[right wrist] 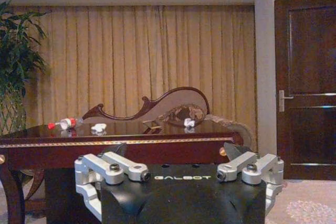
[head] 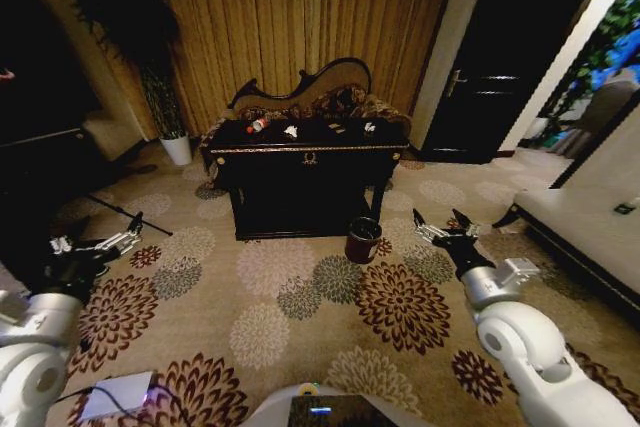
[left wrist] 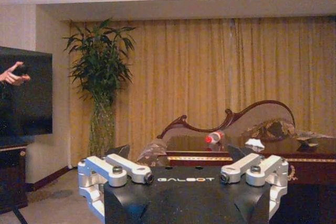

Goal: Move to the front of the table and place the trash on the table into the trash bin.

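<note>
Still some patterned carpet [head: 300, 307] away from the table, so looks like the approach stage. Nearest the camera: left gripper [head: 100, 244] held low out to the left, right gripper [head: 445, 227] held forward on the right, both empty with fingers spread apart (makes sense for driving, nothing to carry yet and ready for a grab). Same story from each wrist view, jaws wide with nothing between them, pointed at the table so the litter stays in sight.

Next out, small dark trash bin [head: 363, 240] standing on the carpet just beside the front right leg of the black console table [head: 305, 187]. Handy spot, probably a short drop from the tabletop. On top: clear plastic bottle [head: 257, 126] with red cap lying on its side toward the left end, crumpled white paper [head: 291, 131] near the middle, small dark wrappers [head: 337, 128] and another white scrap [head: 369, 127] further right. All well apart.

Behind that, carved sofa back [head: 300, 87], potted plant [head: 165, 107], curtains [head: 300, 17], dark door [head: 500, 57].
</note>
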### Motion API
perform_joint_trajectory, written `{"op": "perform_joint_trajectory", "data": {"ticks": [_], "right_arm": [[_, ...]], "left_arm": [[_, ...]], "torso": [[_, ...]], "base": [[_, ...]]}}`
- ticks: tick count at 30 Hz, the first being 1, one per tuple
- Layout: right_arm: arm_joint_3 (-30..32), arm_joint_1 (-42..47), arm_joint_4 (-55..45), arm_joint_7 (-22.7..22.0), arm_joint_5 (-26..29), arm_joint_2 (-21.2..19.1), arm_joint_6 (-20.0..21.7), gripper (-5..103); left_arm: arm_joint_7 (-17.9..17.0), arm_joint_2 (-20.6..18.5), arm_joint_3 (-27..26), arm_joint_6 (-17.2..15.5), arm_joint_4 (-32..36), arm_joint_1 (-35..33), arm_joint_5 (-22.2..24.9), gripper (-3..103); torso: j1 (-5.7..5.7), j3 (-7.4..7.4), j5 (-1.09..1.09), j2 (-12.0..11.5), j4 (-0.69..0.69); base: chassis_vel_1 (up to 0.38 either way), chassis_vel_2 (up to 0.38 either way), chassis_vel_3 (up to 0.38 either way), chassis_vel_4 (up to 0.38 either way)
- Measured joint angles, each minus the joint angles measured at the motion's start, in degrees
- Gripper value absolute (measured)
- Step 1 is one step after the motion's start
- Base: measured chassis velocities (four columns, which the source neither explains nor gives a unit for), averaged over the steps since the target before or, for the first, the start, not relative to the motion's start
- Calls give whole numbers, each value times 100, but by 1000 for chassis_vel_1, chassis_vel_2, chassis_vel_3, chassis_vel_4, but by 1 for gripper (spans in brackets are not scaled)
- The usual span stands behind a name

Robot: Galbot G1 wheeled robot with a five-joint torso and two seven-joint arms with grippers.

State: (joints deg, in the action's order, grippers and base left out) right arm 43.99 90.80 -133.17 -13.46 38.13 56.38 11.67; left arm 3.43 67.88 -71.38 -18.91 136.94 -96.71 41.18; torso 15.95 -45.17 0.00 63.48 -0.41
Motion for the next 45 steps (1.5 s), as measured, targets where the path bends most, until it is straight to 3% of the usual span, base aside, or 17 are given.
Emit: {"op": "perform_joint_trajectory", "data": {"ticks": [45], "right_arm": [[88, 163, -243, 15, -29, 20, -2, 100]], "left_arm": [[11, -22, -40, 31, 87, 14, 27, 100]], "torso": [[1, 0, -1, 0, 1]], "base": [[-79, 80, 78, -80]]}}
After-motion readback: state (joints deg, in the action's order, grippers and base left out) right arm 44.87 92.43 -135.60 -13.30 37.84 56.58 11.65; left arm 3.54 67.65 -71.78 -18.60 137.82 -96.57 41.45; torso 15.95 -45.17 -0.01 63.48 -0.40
